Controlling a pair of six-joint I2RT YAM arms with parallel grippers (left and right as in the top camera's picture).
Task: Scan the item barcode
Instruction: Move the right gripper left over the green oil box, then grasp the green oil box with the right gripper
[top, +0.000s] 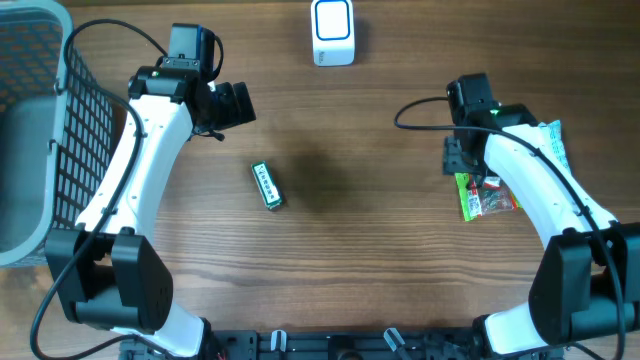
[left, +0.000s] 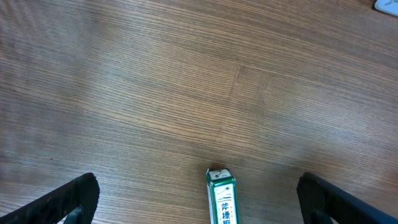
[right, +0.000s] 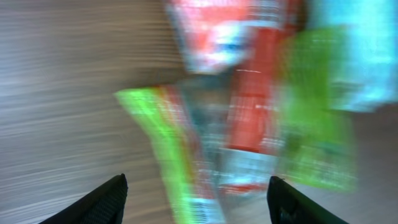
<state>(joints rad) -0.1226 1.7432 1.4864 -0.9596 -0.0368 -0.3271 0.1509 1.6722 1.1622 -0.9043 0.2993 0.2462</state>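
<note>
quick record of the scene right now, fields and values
scanner: far side, middle
green pack: lying flat, centre-left, not held
snack packets: pile at right, partly under right arm
basket: left edge
left end effector: open, clear of green pack
right end effector: open, over snack packets

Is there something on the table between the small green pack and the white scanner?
Nothing visible. Only bare table lies between the green pack and the scanner. The open left gripper hangs to one side of that path.
</note>
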